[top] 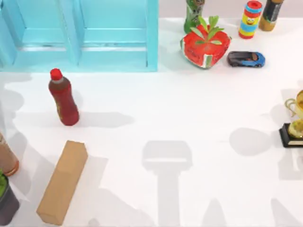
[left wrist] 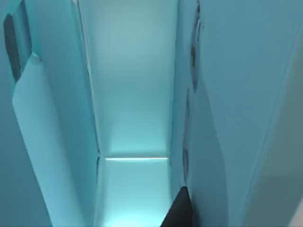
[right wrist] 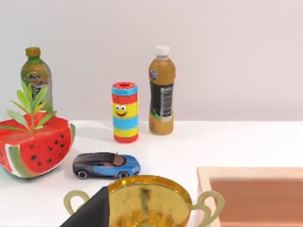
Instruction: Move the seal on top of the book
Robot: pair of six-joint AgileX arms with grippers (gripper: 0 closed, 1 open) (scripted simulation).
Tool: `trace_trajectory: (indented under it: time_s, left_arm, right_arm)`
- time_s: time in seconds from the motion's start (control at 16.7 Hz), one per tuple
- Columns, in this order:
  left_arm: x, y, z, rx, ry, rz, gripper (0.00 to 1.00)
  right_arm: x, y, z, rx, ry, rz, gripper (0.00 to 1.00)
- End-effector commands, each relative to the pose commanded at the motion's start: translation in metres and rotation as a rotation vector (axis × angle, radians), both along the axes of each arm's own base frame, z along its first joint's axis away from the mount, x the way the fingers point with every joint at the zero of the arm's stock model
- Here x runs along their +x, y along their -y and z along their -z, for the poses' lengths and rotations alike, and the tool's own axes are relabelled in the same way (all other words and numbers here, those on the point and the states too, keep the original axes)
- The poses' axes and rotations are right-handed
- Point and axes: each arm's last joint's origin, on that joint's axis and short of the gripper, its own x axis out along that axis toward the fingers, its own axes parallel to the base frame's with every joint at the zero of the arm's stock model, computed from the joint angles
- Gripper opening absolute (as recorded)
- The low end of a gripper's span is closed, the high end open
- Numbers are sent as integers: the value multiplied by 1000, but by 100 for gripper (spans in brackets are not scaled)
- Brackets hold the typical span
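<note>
From the top, the tan box (top: 62,182) sits nearest you, its long axis tilting toward the far right, with a red bottle (top: 63,98) beyond it. Left wrist: left claw (left wrist: 179,213) against shelf walls (left wrist: 137,94), grip cannot be told. Right wrist: right claw (right wrist: 90,215) by the trophy (right wrist: 149,201), car (right wrist: 106,165) behind, grip likewise. Where the seal and book lie, you cannot tell.

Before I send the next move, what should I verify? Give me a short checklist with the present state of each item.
1. Seal located: cannot tell.
2. Book located: cannot tell.
3. Left arm's room beside the turquoise shelf unit: not ok, its wrist camera looks to be very close to the panels.
4. Right arm's room above the gold trophy: cannot tell, the cup sits just below its wrist camera.
5. Red bottle upright: ok.
6. Tan box lying flat: ok.
</note>
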Motion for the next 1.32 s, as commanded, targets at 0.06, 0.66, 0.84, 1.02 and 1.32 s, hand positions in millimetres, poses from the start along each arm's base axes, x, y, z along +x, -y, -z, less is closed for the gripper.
trace_trajectory:
  time_s: [0.06, 0.66, 0.84, 1.02, 1.32]
  left_arm:
    - [0, 0, -1, -1, -1, 0, 0]
    - [-108, -24, -137, -6, -13, -25, 0]
    - [-158, -16, -177, 7, -2, -21, 0]
    - [-191, -7, -196, 3, -1, -7, 0]
    - [-200, -4, -200, 0, 0, 0, 0]
  right_arm:
    - [0, 0, 0, 0, 0, 0, 100]
    - [0, 0, 0, 0, 0, 0, 100]
    - [0, 0, 0, 0, 0, 0, 100]
    - [0, 0, 0, 0, 0, 0, 100]
    - [0, 0, 0, 0, 0, 0, 100]
